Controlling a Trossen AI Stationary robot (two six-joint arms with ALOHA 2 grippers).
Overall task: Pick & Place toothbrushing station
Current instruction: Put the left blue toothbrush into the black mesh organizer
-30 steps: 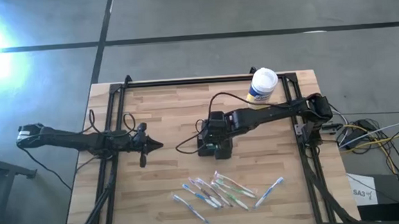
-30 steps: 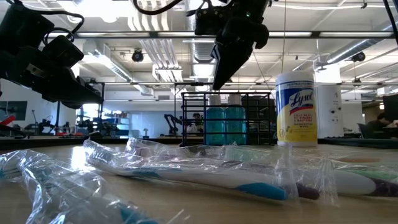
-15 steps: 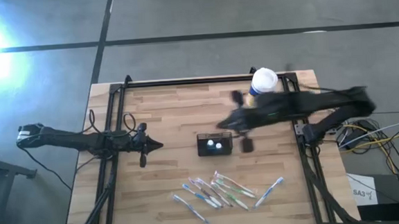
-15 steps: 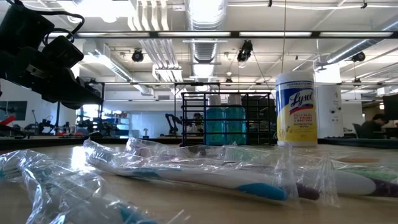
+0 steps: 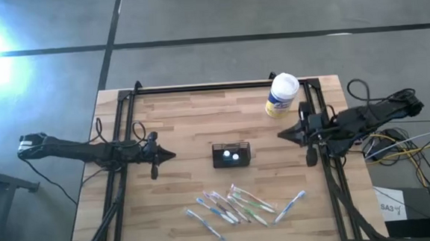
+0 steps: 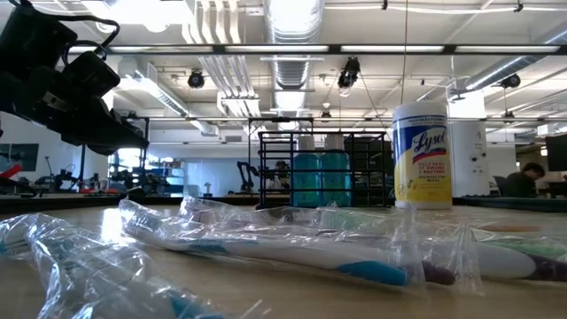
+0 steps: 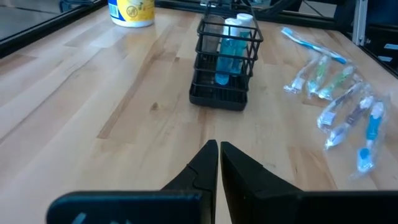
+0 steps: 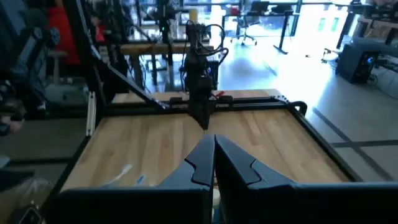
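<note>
The toothbrushing station [image 5: 231,154], a small black wire holder with blue-and-white items standing in it, rests on its base at the table's middle; it also shows in the left wrist view [image 7: 222,68] and in the low view [image 6: 323,168]. My left gripper [image 5: 171,156] [image 7: 219,146] is shut and points at the station from the table's left, a short way off. Pulled back to the right edge, my right gripper [image 5: 282,135] [image 8: 213,142] is shut, raised, and roughly level. Neither gripper touches anything.
A white-and-yellow wipes canister [image 5: 282,94] [image 6: 433,155] stands at the back right. Several wrapped toothbrushes [image 5: 239,205] [image 7: 339,93] lie near the front edge. A black frame rail [image 5: 213,86] runs along the table's edges. Bare wood lies between the station and each gripper.
My right gripper, shut throughout, has left the spot over the station, rising and swinging back toward the table's right edge, tipping from pointing down to nearly level. The station has stayed where it was at the table's middle.
</note>
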